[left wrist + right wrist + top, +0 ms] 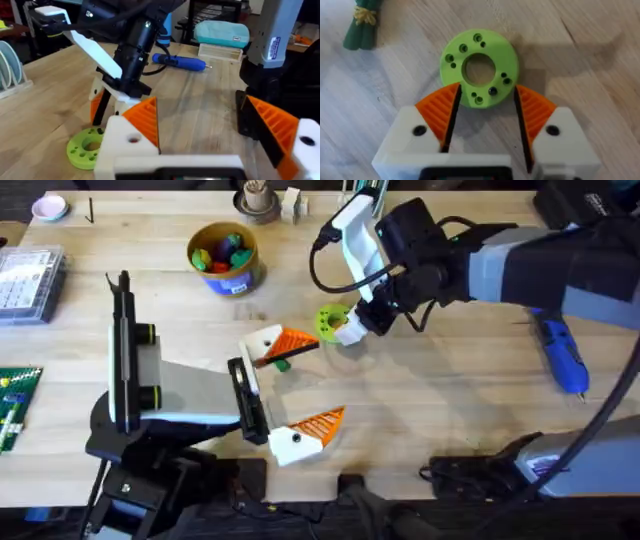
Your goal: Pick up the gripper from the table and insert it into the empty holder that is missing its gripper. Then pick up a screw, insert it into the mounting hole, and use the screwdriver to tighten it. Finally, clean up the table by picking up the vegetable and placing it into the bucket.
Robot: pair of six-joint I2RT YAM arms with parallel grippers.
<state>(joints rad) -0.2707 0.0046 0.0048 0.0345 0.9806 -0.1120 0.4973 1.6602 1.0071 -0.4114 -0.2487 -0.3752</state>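
At mid-table: my right gripper [482, 107] poised over the lime-green disc [479, 67], my left gripper [290, 395] nearer the bases.

I see the right fingers [440, 112] spread, their orange pads flanking the disc's near edge and clasping nothing. The left gripper's fingers [318, 425] likewise stand apart and empty. The vegetable [362, 27] lies flat on the table [450, 380], near the disc; overhead it rests between the left fingers. The screwdriver [560, 352] lies at the right side, well apart. The bucket [225, 257], holding colourful toys, stands at the far side.
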